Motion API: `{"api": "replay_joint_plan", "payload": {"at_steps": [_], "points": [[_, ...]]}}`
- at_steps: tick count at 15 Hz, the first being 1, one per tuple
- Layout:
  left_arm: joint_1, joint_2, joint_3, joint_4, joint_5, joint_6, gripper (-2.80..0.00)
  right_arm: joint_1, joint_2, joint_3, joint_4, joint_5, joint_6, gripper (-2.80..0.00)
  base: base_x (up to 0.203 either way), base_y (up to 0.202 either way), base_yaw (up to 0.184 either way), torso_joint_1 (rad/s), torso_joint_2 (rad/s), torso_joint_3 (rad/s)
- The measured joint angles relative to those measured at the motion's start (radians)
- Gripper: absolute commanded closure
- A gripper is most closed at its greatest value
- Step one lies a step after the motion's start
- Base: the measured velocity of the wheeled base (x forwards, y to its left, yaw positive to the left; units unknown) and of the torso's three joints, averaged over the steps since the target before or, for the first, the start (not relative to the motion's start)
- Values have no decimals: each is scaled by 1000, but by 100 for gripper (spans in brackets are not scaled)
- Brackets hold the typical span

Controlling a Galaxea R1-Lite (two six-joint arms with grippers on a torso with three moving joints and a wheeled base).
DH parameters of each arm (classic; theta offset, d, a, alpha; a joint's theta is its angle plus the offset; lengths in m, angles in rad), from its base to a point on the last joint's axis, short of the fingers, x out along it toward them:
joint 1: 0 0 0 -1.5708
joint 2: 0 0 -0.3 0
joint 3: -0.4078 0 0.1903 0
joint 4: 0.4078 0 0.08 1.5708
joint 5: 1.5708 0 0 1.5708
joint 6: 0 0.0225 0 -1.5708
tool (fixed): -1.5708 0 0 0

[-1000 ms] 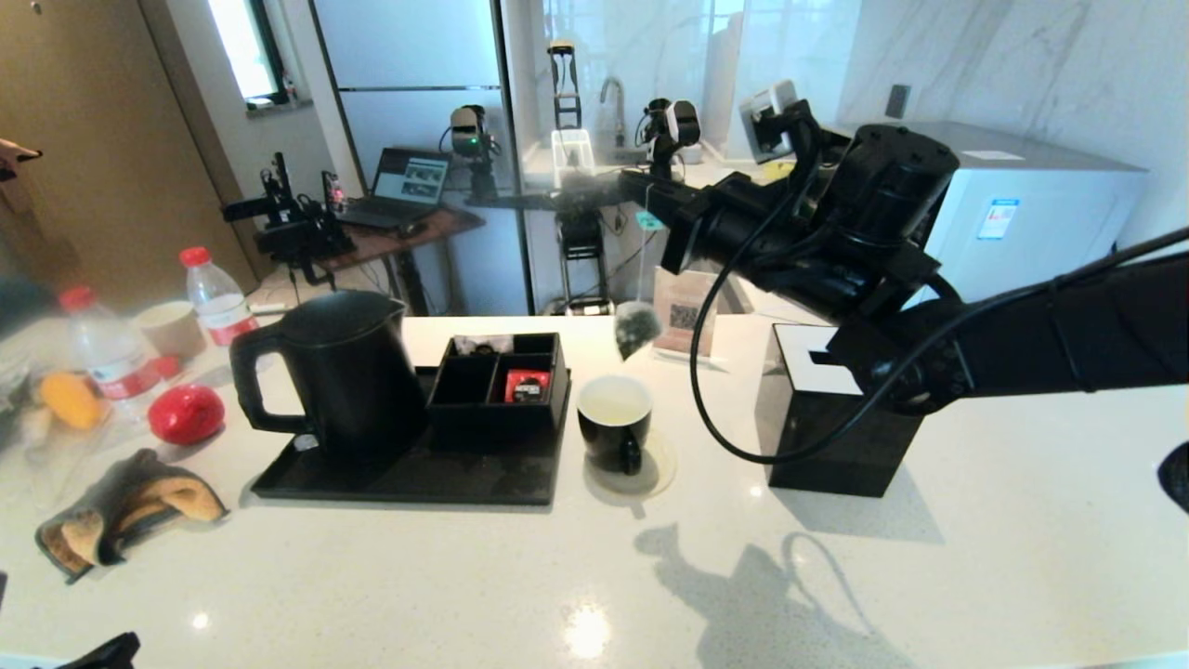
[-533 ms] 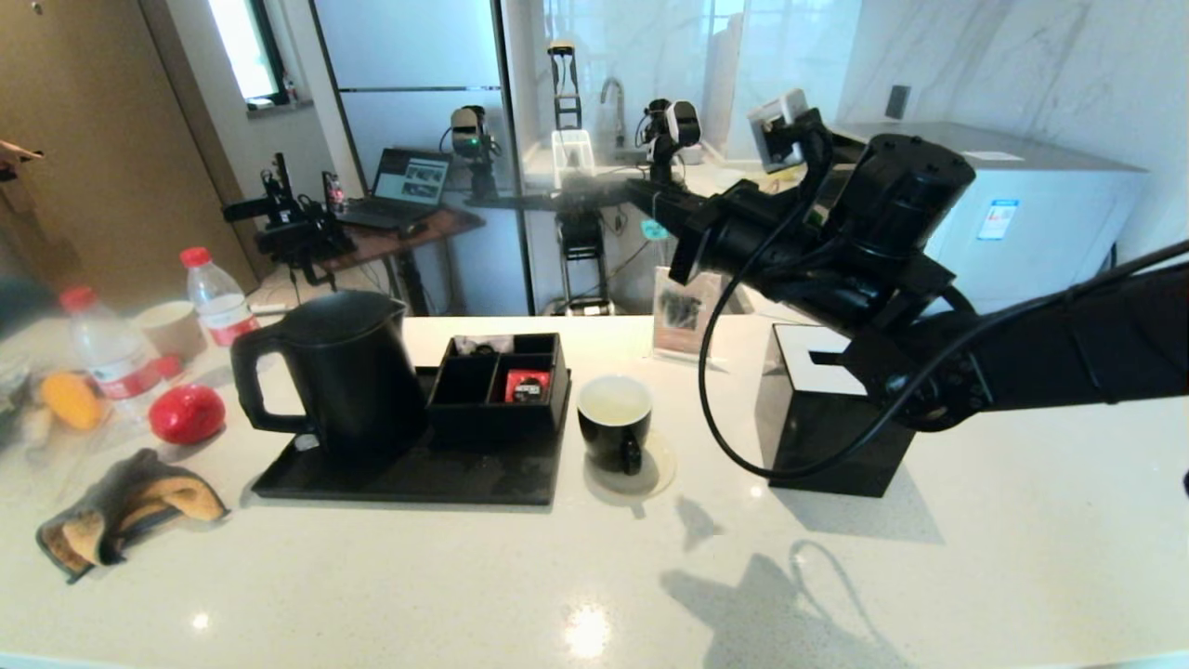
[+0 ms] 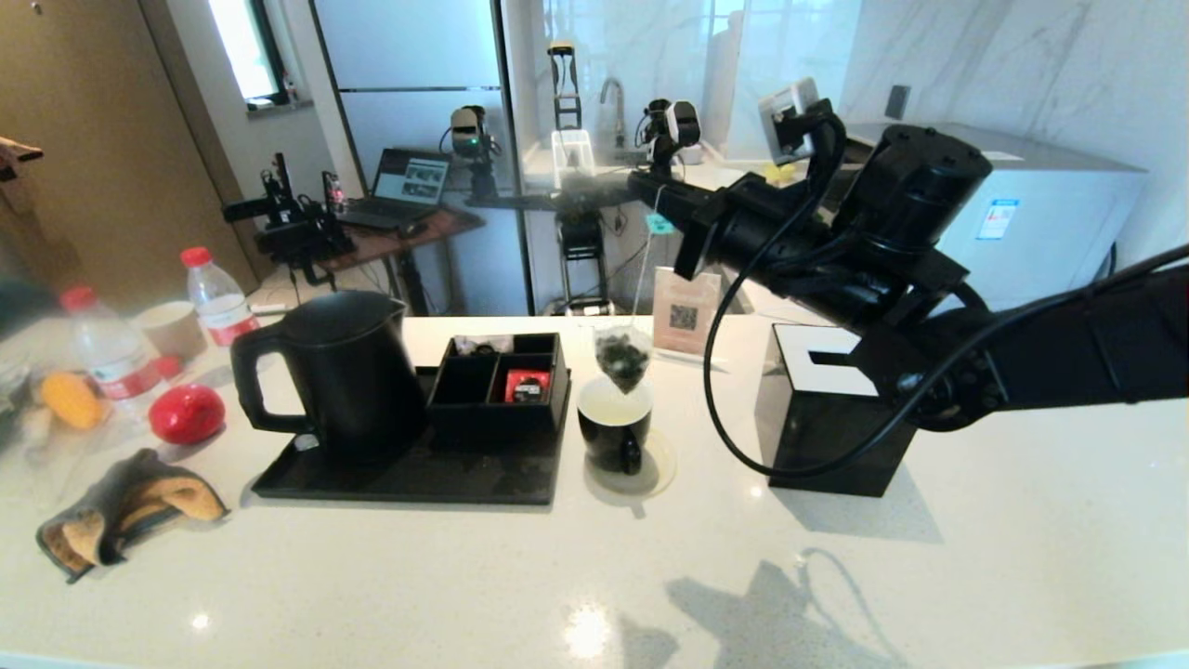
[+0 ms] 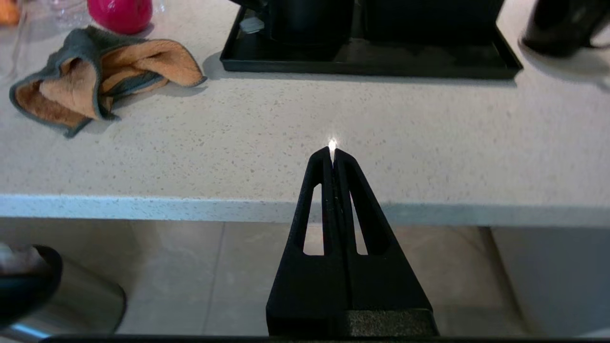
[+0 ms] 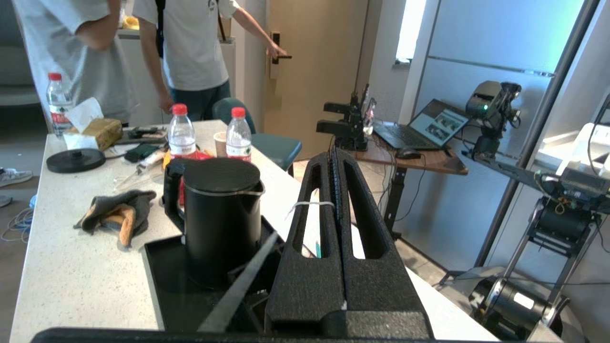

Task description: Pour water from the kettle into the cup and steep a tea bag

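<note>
1 translucent pyramid tea bag [image 3: 621, 358], dangling

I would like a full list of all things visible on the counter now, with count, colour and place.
kettle: 1, black, on tray, left part
tray: 1, black, counter middle
organiser box: 1, black, on tray beside kettle
red packet: 1, inside organiser box
cup: 1, black, white inside, right of tray
tea bag: 1, dark, hanging just above cup
tissue box: 1, black and white, right of cup
bottles: 3, clear, red caps, far left
cloth: 1, grey-orange, front left
right gripper: shut on string, above cup
left gripper: shut, empty, at near counter edge
</note>
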Motion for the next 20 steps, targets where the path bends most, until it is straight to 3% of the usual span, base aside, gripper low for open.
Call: {"api": "replay_joint_plan", "payload": {"at_steps": [2,8,14,20], "points": [[1,-59,1,51,-17,40,0,0,-5,17,0,0,-14,0,0,0,0,0,0,0],[6,-198,2,60,-27,48,0,-3,-9,27,11,0,-29,0,0,0,0,0,0,0],[6,-227,2,62,-38,95,0,-3,-10,52,-3,3,-28,0,0,0,0,0,0,0],[6,-228,2,62,-38,95,0,-2,-5,80,-80,8,-20,0,0,0,0,0,0,0]]}}
